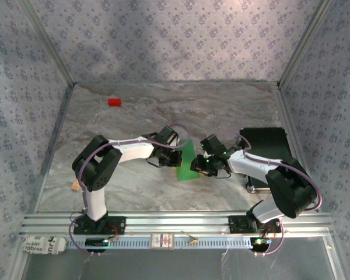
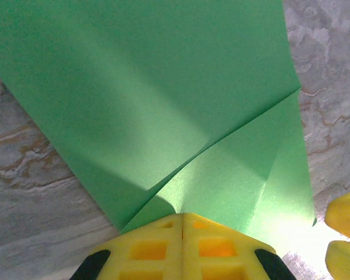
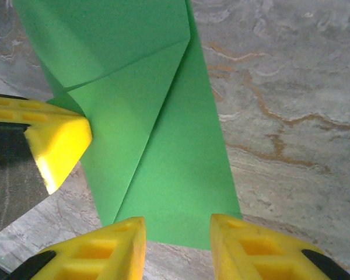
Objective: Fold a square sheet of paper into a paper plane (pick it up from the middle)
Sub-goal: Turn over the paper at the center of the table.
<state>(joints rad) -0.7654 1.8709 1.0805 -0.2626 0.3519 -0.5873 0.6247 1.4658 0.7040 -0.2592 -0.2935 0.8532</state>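
The square sheet of paper point(image 1: 186, 161) is bright green, partly folded with diagonal flaps, and lies on the marble table between my two grippers. In the left wrist view the paper point(image 2: 163, 99) shows a crease running down to my left gripper point(image 2: 182, 217), whose yellow fingers are pressed together on the paper's near edge. The right wrist view shows the folded paper point(image 3: 163, 151) with my right gripper point(image 3: 178, 236) open, one finger on each side of its near edge and not touching it. My left gripper's fingers point(image 3: 58, 140) sit at the paper's left edge.
A small red block point(image 1: 114, 102) lies far back on the left. A black tray point(image 1: 267, 143) sits at the right, behind my right arm. Patterned walls close in the table on three sides, and a metal rail point(image 1: 175, 224) runs along the near edge.
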